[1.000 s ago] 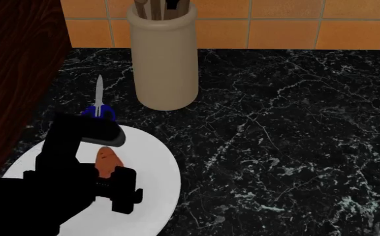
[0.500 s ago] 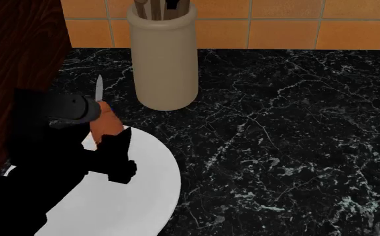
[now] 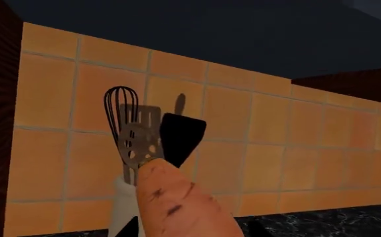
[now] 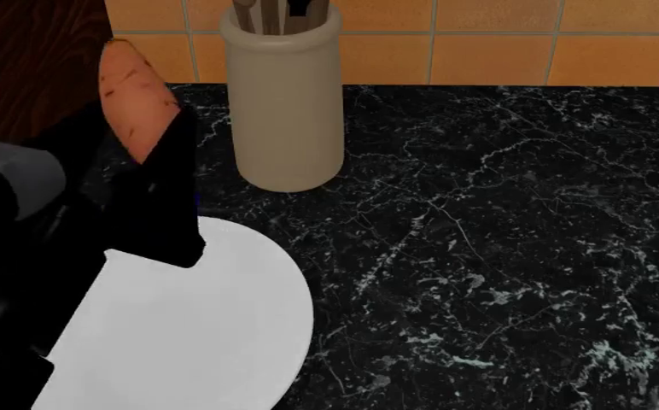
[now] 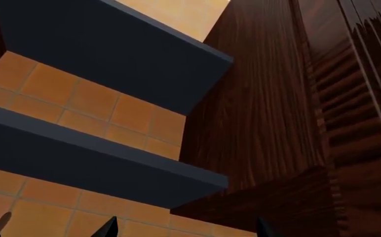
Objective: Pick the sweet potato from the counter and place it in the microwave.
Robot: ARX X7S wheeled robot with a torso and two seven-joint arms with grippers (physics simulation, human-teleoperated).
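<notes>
My left gripper (image 4: pixel 136 149) is shut on the sweet potato (image 4: pixel 132 90), an orange-brown tuber that stands upright between the black fingers, lifted well above the white plate (image 4: pixel 204 325) on the black veined counter (image 4: pixel 478 213). In the left wrist view the sweet potato (image 3: pixel 177 205) fills the lower middle, pointing at the tiled wall. The right gripper (image 5: pixel 185 231) is out of the head view; its wrist view shows two dark fingertips (image 5: pixel 108 228) set wide apart with nothing between them. The microwave is out of view.
A beige utensil crock (image 4: pixel 284 102) with a whisk (image 3: pixel 119 118) and spatulas stands just right of the raised potato. Dark wood cabinet panel (image 4: pixel 33 60) at the left. Orange tiled wall (image 4: pixel 512 43) behind. Dark shelves (image 5: pixel 105 64) and wood cabinet (image 5: pixel 276 108) face the right wrist.
My left gripper has risen from the plate with the sweet potato in it, moving up and towards the back left. The blue-handled tool behind the plate is now hidden by the arm.
</notes>
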